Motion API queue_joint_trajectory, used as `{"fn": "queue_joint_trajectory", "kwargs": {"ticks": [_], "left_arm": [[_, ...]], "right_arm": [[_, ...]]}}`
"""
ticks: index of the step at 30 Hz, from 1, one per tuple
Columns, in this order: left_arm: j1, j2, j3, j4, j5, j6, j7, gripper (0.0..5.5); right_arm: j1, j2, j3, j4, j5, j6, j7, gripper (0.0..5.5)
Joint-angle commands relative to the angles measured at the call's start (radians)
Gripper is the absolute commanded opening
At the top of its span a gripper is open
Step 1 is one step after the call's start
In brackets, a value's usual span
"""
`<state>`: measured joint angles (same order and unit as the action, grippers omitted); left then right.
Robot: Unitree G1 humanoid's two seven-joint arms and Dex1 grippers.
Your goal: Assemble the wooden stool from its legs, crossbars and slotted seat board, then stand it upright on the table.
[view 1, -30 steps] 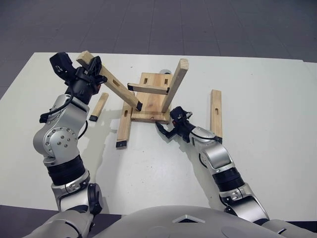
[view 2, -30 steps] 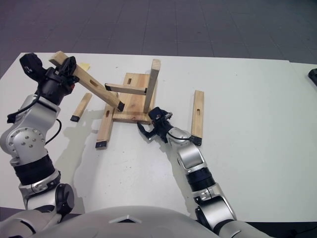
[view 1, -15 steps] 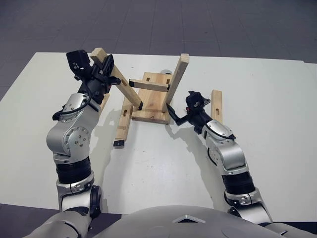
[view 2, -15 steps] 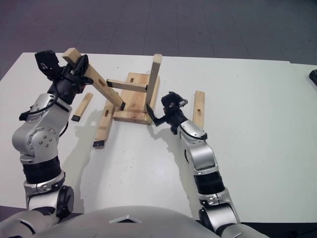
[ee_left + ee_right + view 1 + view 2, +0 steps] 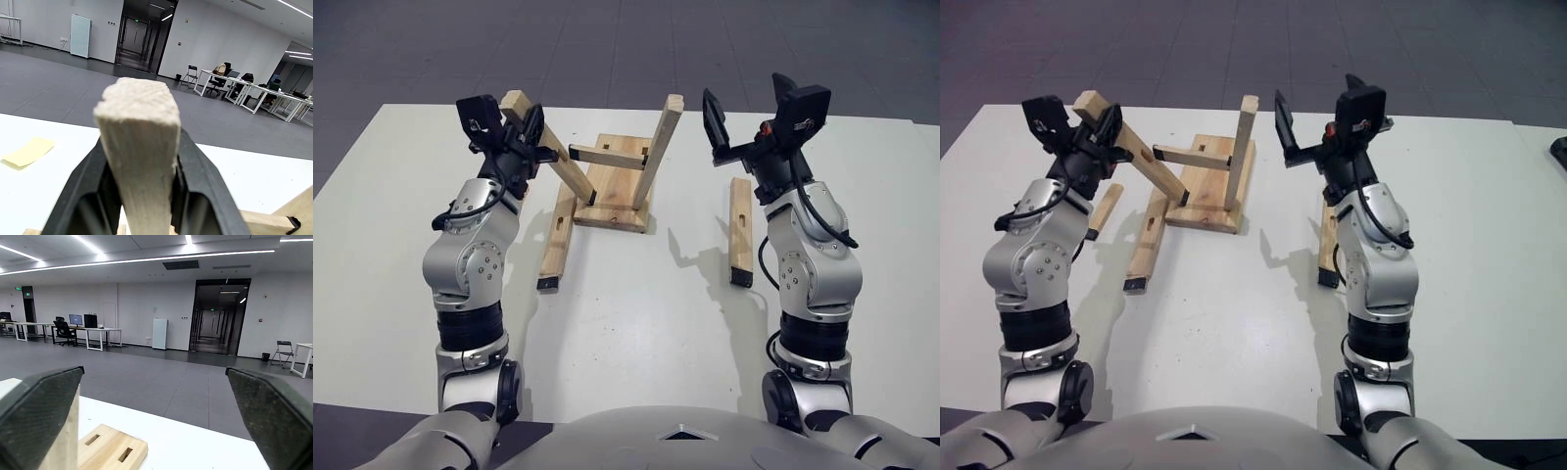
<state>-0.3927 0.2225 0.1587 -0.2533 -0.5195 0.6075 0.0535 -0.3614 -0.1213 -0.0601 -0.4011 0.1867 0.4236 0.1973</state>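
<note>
My left gripper (image 5: 523, 137) is shut on the upper end of a slanting wooden leg (image 5: 558, 162), whose black-tipped foot rests on the seat board (image 5: 617, 186). In the left wrist view that leg end (image 5: 139, 147) sits between the black fingers (image 5: 93, 171). A crossbar (image 5: 607, 157) sticks out towards this leg from a second leg (image 5: 658, 152) standing upright on the board. My right gripper (image 5: 754, 113) hangs open in the air to the right of the upright leg, holding nothing. From its wrist, both fingers (image 5: 39, 421) stand wide apart over the board (image 5: 112, 453).
One loose leg (image 5: 556, 240) lies left of the seat board and another (image 5: 739, 230) lies on the table under my right arm. A short crossbar (image 5: 1105, 211) lies by my left forearm. A yellow note (image 5: 29, 152) sits at the table's far left.
My right gripper rose from the table by the seat board's front corner, swinging up and right, now open in the air. My left gripper shifted right, carrying the slanted leg.
</note>
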Motion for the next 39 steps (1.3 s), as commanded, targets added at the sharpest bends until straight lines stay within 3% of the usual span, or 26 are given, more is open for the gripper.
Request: {"fn": "queue_joint_trajectory", "kwargs": {"ticks": [1, 12, 20, 29, 39], "left_arm": [[0.037, 0.002, -0.057, 0.113, 0.055, 0.100, -0.008, 1.04], [0.043, 0.023, -0.120, 0.165, 0.107, 0.116, -0.069, 1.04], [-0.033, 0.009, -0.135, 0.272, 0.145, 0.113, -0.071, 1.04], [-0.031, -0.030, -0.089, 0.349, 0.136, 0.139, -0.041, 1.04], [-0.012, -0.083, -0.110, 0.316, 0.137, 0.147, -0.029, 1.04]], "right_arm": [[-0.073, 0.015, 0.037, -0.024, -0.001, -0.015, -0.011, 5.40], [-0.167, 0.040, 0.077, 0.044, -0.055, -0.014, -0.078, 5.40], [-0.176, 0.033, 0.185, 0.025, -0.121, 0.004, -0.062, 5.40], [-0.259, 0.067, 0.231, 0.038, -0.167, 0.043, -0.078, 4.00], [-0.353, 0.139, 0.394, 0.289, -0.341, 0.093, -0.135, 2.46]]}}
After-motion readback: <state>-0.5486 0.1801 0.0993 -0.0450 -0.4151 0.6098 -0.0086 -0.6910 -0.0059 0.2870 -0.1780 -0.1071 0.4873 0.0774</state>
